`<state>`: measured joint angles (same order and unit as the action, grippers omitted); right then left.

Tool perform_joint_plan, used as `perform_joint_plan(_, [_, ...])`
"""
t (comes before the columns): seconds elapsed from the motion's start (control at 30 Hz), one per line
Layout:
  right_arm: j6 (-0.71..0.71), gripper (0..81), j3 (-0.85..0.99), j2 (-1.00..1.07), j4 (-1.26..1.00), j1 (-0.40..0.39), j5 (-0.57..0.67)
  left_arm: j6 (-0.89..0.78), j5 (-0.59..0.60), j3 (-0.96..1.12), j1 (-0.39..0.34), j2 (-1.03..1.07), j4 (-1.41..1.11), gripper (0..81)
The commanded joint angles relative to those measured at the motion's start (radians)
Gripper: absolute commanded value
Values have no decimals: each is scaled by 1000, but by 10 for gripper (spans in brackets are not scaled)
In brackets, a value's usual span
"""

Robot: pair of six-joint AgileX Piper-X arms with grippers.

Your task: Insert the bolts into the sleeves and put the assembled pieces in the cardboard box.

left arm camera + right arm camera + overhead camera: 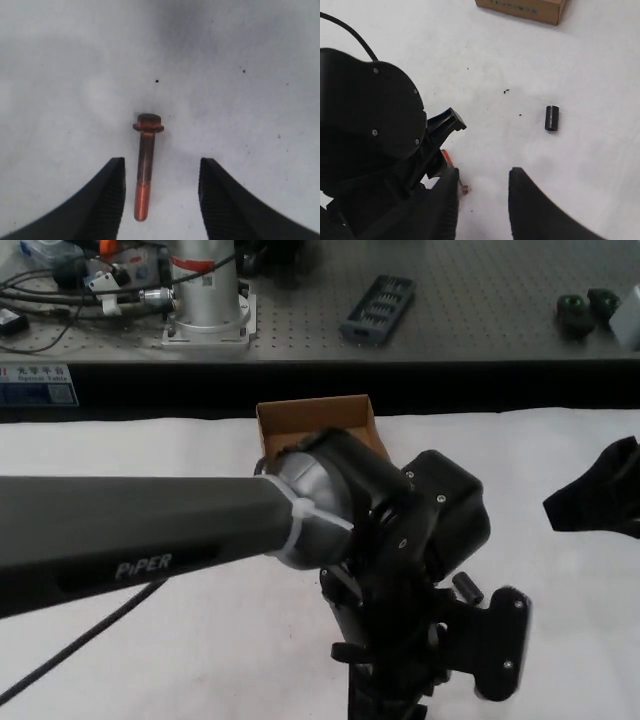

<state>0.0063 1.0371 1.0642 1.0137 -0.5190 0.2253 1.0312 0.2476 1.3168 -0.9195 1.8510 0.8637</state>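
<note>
Little looked done. On the near side of the cardboard box (315, 420), the left gripper (160, 170) stood spread astride a copper bolt (146, 165) lying loose on the white cloth (250, 50). Further right, also short of the box, a black sleeve (551, 118) lay unfilled. The right gripper (482, 175) hung spread, holding nothing. Insertion and boxing apparently remained.

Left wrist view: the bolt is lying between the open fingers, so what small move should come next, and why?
Probably close the left gripper on the bolt. Its fingers stand open on either side of the shank, which lies flat on the white cloth. The sleeve lies apart, so the bolt must be picked up first.
</note>
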Motion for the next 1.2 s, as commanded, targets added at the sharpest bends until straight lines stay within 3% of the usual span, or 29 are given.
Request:
perform_joint_plan(0.0, [1,250,-16,-10,-3,6,10,-41,-84,-3,13,6,12,337])
perform_joint_plan(0.13, [26,250,-115,1,-43,6,-9,-76,-98,-3,94,6,59,270])
perform_joint_plan(0.27, [74,250,-200,22,-121,6,45,-92,-76,-3,161,6,26,260])
perform_joint_plan(0.7, [175,250,-251,142,-212,4,197,-141,-50,-3,190,-6,82,260])
perform_joint_plan(0.8, [177,250,-294,172,-212,4,262,-141,29,-3,190,-17,95,260])
perform_joint_plan(0.9, [173,250,-326,170,-215,4,244,-159,142,-3,187,-17,95,260])
perform_joint_plan(1.17, [173,250,-327,170,-215,4,231,-172,211,-4,183,-17,103,260])
